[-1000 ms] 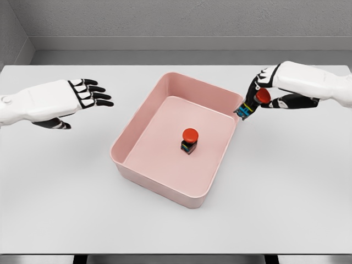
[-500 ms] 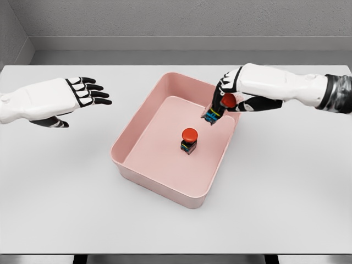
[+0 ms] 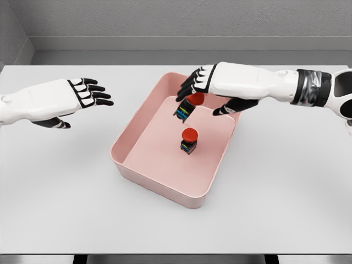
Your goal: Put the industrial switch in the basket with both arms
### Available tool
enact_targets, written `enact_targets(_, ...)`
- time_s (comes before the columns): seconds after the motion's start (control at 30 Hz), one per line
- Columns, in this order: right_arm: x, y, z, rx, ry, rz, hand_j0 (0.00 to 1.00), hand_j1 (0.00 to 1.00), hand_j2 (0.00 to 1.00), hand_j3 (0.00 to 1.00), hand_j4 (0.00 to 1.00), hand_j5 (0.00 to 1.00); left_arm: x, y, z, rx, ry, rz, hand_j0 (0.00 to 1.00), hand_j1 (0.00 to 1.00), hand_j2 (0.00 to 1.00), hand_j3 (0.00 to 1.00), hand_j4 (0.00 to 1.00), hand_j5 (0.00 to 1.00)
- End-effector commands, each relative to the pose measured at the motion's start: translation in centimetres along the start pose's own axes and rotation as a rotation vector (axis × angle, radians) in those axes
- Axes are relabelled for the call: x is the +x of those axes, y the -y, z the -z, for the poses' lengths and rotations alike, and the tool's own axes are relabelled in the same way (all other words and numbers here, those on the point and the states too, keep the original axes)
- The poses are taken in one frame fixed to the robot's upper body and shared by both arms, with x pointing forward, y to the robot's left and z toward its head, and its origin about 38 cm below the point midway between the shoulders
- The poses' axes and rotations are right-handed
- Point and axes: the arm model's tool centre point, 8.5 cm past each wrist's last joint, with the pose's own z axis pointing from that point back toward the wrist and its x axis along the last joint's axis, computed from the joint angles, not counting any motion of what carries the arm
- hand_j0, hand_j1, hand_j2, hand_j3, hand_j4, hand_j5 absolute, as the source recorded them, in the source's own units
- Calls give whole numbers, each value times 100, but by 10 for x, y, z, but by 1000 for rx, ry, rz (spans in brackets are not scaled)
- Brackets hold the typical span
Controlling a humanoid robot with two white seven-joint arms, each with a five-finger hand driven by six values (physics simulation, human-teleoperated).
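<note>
The red-capped industrial switch with a black, colour-striped body [image 3: 187,107] is tilted just below the right hand [image 3: 204,91], whose black fingers have opened and let it go. A second ago this switch was outside the right rim; now it is over the far part of the pink rectangular plastic basket [image 3: 132,135], so I judge only its fall to the basket floor and the hand's withdrawal remain. A second red-capped switch [image 3: 189,141] stands upright on the basket floor, near the middle, unmoved. The left hand [image 3: 82,94] stays well apart over the white table [image 3: 60,192] at the left, fingers spread, holding nothing. The right hand's palm hides the released switch's cap partly, and how high it is above the floor is hard to tell.
</note>
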Motion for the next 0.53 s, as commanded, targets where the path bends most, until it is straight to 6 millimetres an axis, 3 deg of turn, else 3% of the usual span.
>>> enact_targets(0.0, 0, 1, 0, -7, 1, 3, 100, 100, 100, 100, 100, 100, 0, -1, -1, 4, -1, -4, 100, 100, 100, 100, 100, 100)
enact_targets(0.1, -1, 4, -5, -4, -13, -5, 100, 100, 100, 100, 100, 100, -1, -1, -2, 2, -3, -3, 100, 100, 100, 100, 100, 100)
enact_targets(0.37, -19, -1, -91, 42, -219, -2, 100, 100, 100, 100, 100, 100, -1, 0, -3, -2, -4, -5, 100, 100, 100, 100, 100, 100)
enact_targets(0.5, -22, -7, -123, 23, -296, 21, 100, 100, 100, 100, 100, 100, -1, 0, -3, -1, -5, -3, 100, 100, 100, 100, 100, 100)
